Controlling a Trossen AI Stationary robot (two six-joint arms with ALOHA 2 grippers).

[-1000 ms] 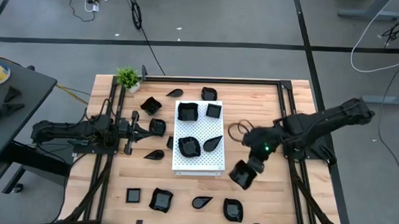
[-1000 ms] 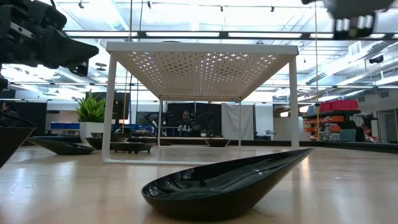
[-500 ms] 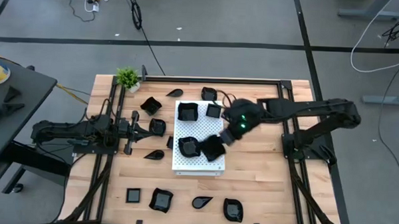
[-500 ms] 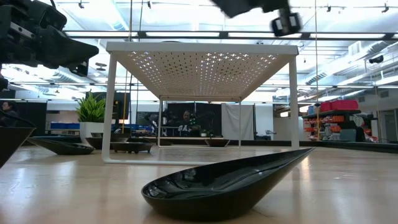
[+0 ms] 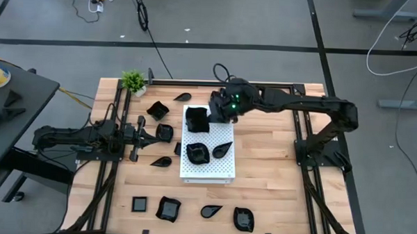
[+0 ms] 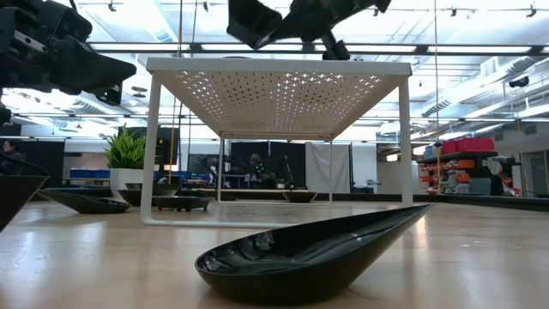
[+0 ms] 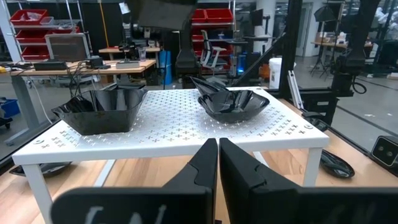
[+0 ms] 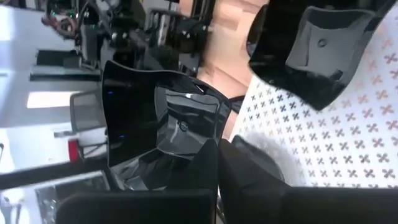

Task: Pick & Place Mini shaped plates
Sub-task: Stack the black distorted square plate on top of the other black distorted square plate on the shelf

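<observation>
My right gripper point(image 5: 216, 109) hangs over the far part of the white perforated board point(image 5: 208, 170), shut on a wavy-edged square black plate point(image 8: 158, 115). In the low view this plate point(image 6: 251, 21) is above the board's top. Four more black plates rest on the board: two square ones point(image 5: 196, 119), a wavy one point(image 5: 197, 153) and a leaf-shaped one point(image 5: 223, 149). My left gripper point(image 5: 149, 134) hangs shut and level above the table, left of the board, touching nothing. My right gripper pinches the plate's rim point(image 8: 198, 154) between its two fingers, at one edge. The fingers reach in from the table's right, slanting downward. The plate is lifted clear above the board and tilted, with its hollow side showing in the right wrist view.
Black plates lie around the board: some left of it point(image 5: 157, 110) point(image 5: 165, 133) point(image 5: 161, 161), one beyond it point(image 5: 182, 97), and several along the near edge point(image 5: 141, 204) point(image 5: 168, 209) point(image 5: 210, 211) point(image 5: 244, 219). A small green plant point(image 5: 133, 81) stands at the far left corner.
My right gripper has carried the plate from the bare table right of the board toward the far left, until it stands over the board's far part. It has risen a little and its wrist has rolled. It has stayed shut on the plate.
</observation>
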